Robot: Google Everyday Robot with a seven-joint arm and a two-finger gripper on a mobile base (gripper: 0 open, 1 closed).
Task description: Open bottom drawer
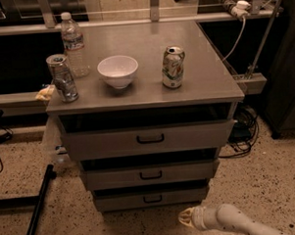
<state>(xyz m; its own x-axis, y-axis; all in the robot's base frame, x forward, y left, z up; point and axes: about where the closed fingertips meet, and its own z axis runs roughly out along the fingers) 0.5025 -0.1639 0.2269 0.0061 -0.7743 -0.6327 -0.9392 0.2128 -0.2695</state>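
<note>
Gripper low at the floor, just in front of the cabinet and a little right of centre, its tip turned left toward the drawer fronts; whether it is parted or closed cannot be told. The arm comes in from the lower right and lies near floor level, likely because the target sits lowest of the three. Bottom drawer at the foot of the stack, under the middle drawer and top drawer. Its front faces the camera and the gripper, long axis running left to right. Its black handle lies along the same line, centred on the front. Gripper sits below and right of that handle, near but apart from it. Drawer looks closed or nearly so; the pull would come straight out toward the camera. On top: bowl, two cans, water bottle, all upright.
</note>
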